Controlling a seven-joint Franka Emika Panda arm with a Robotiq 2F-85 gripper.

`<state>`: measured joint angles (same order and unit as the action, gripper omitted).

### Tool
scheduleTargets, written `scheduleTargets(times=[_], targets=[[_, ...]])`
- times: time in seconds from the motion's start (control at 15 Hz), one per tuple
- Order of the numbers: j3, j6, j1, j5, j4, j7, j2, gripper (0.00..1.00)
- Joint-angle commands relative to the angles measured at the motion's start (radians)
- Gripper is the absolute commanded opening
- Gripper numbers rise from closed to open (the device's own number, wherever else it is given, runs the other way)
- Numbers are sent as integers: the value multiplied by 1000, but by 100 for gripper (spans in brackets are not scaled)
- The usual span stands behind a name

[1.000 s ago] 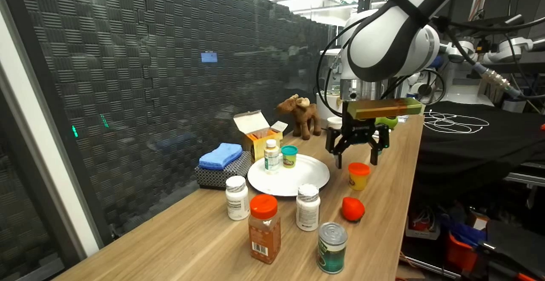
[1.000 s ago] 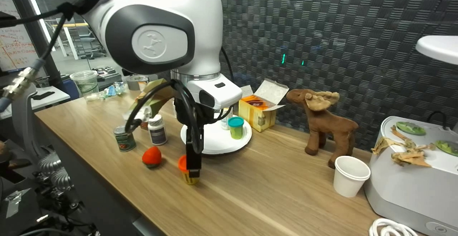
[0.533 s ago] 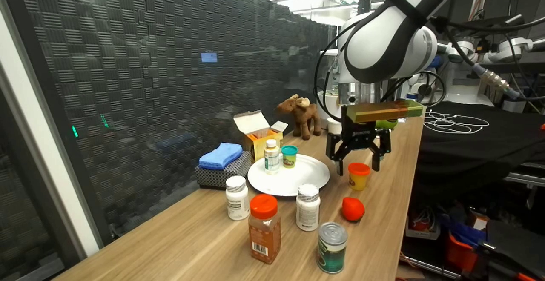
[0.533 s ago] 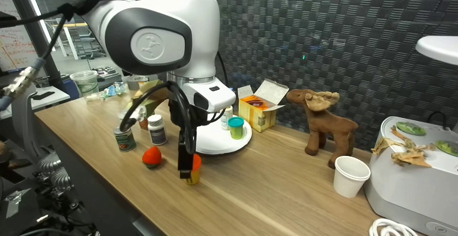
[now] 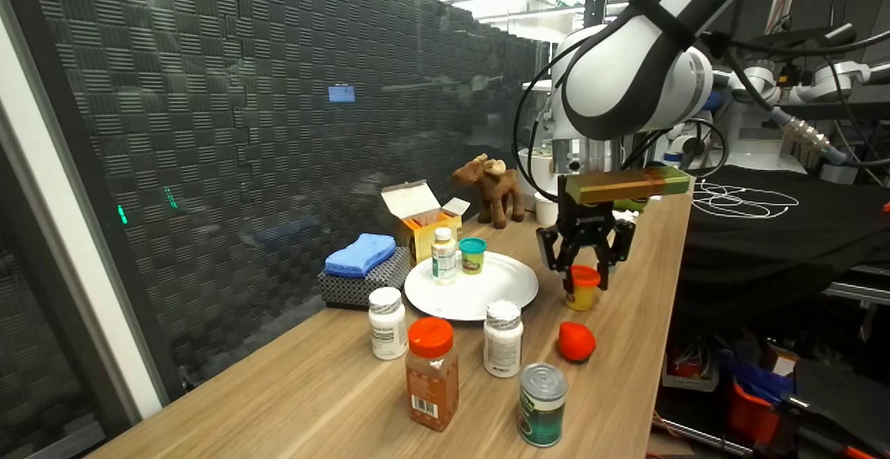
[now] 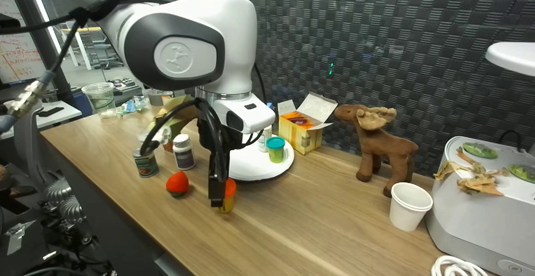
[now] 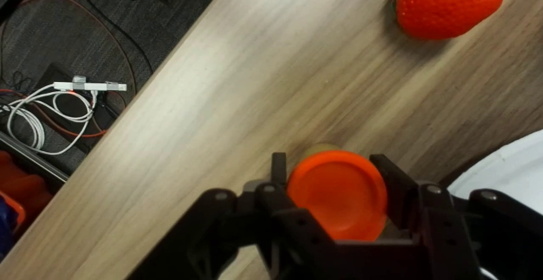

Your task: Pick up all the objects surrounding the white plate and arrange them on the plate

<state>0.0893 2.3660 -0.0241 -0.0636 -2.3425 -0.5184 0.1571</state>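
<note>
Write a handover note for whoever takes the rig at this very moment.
Gripper: fingers on either side of the orange-lidded tub, beside the white plate; can't tell whether the grip is firm.
Done: white-capped bottle and teal-lidded tub stand on the plate.
Left: orange-lidded tub, strawberry, two white pill bottles, red-lidded jar and green-labelled can, all off the plate.

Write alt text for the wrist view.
The gripper has a finger on each side of an orange-lidded tub; whether it grips is unclear. A red strawberry lies upper right on a wooden table, a white plate peeks in lower right, and cluttered floor shows at left.
</note>
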Motion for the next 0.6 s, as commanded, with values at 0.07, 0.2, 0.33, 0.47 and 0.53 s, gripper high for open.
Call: scheduleTargets(times=[0.07,0.2,0.33,0.47,0.53], targets=[[9,15,16,53,-10,-61,-34,27],[9,17,34,131,-13,-121,-70,27],[3,6,49,225,8,-188,-94,27],[-11,-30,53,284,57,-207,-101,27],[-19,-45,51,295,88,-192,-95,27]])
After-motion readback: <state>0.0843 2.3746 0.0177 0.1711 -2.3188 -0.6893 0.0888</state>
